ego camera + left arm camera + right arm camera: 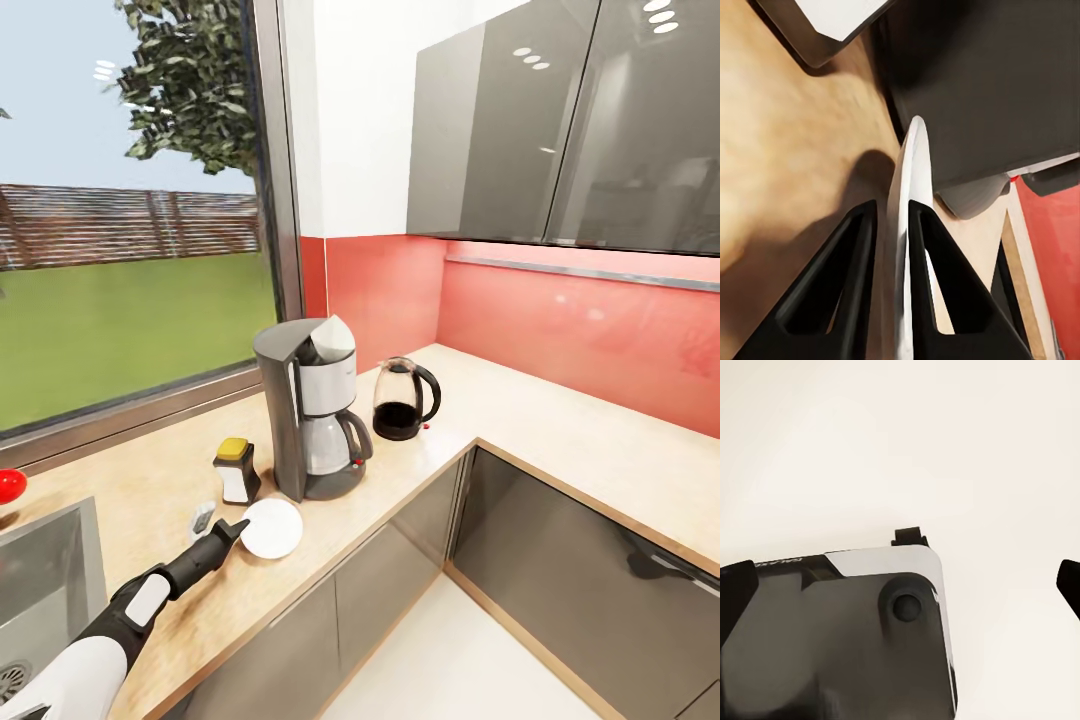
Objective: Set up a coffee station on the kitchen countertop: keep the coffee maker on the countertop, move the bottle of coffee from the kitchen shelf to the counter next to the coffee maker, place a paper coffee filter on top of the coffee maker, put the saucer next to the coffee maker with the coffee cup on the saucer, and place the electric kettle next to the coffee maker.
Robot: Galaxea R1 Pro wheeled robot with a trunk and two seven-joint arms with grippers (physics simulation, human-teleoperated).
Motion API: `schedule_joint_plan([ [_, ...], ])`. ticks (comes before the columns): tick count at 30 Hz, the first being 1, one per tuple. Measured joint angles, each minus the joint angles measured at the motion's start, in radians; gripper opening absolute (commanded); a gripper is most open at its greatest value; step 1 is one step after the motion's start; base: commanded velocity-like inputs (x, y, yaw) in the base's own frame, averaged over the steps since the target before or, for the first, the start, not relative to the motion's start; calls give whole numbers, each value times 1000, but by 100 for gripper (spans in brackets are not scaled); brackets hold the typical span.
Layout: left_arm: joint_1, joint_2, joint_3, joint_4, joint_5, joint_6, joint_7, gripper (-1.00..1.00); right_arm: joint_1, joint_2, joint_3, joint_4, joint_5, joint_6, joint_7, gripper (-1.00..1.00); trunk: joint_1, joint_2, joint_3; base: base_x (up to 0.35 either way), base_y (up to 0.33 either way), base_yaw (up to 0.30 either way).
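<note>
One left tool pinches the white saucer rim; no label reads clearly.

The surface is a pale wood-look L-shaped top running under the window and round the corner along the red wall. The coffee maker stands on it near the middle. At its 3 o'clock, just beside, stands the electric kettle. At its 9 o'clock sits the yellow-capped bottle of coffee. The white saucer lies at its 7 o'clock, near the front edge.
</note>
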Motion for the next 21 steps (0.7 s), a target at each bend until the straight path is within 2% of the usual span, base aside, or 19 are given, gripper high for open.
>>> schedule_joint_plan([
  [1, 0, 0, 0, 0, 0, 0, 0, -100, 0, 0, 0, 0, 0, 0, 0, 100, 0, 0, 0, 0, 0, 0],
  [2, 0, 0, 2, 0, -1, 0, -1, 100, 0, 0, 0, 0, 0, 0, 0, 100, 0, 0, 0, 0, 0, 0],
  [3, 1, 0, 4, 1, -14, -9, 34, 100, 0, 0, 0, 0, 0, 0, 0, 100, 0, 1, 0, 0, 0, 0],
  [4, 1, 0, 27, 1, -14, -10, 35, 100, 0, -1, 0, 0, 0, 0, 0, 100, 0, 1, 0, 0, 0, 0],
  [7, 0, 1, 44, 1, -8, -7, 33, 100, 0, -1, 0, 0, 0, 0, 0, 100, 0, 0, 0, 0, 0, 0],
  [17, 0, 1, 47, 1, -8, -8, 32, 100, 0, 0, 0, 0, 0, 0, 0, 100, 0, 0, 0, -3, 0, 0],
  [21, 0, 2, 49, 0, -5, -10, 32, 100, 0, 0, 0, 0, 0, 0, 0, 100, 1, 0, 0, -178, 0, 0],
])
